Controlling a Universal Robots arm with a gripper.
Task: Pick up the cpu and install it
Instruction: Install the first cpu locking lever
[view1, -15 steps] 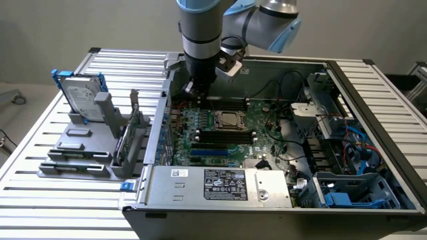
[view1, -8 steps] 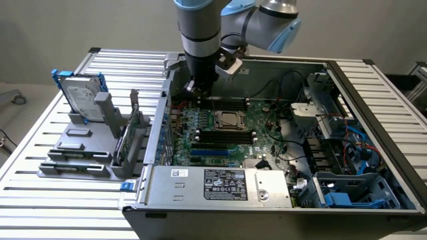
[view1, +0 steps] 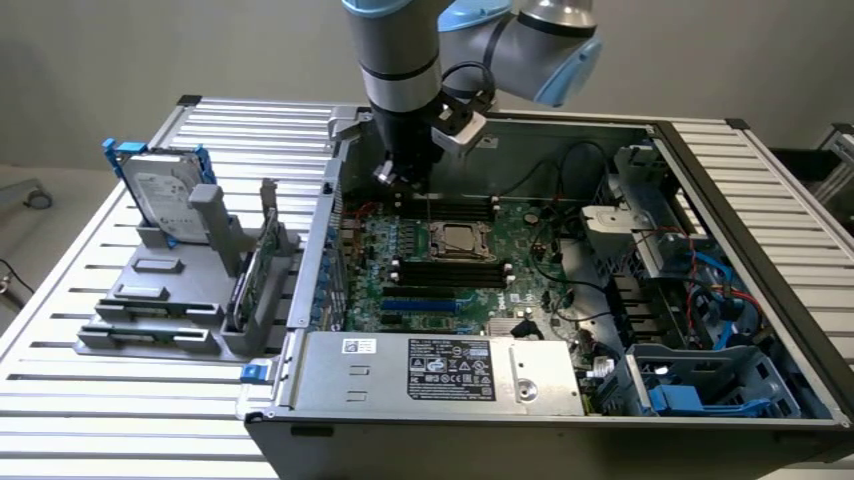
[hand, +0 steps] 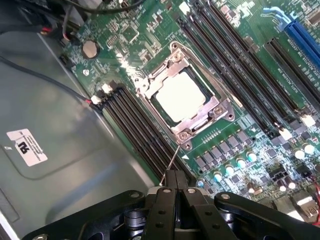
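One cpu (hand: 181, 96), one hard drive (view1: 163, 190), one tool (hand: 175, 176).

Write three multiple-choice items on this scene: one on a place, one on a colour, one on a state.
1. Where does the cpu lie? A in the motherboard socket; B on the table; C on the power supply.
2. What colour are the brackets of the hard drive? A red; B blue; C yellow.
3. How is the gripper? A wide open; B shut on the cpu; C shut, away from the cpu.
1A, the socket frame surrounds it; 2B, blue edges show; 3C, fingers meet, the cpu lies apart.
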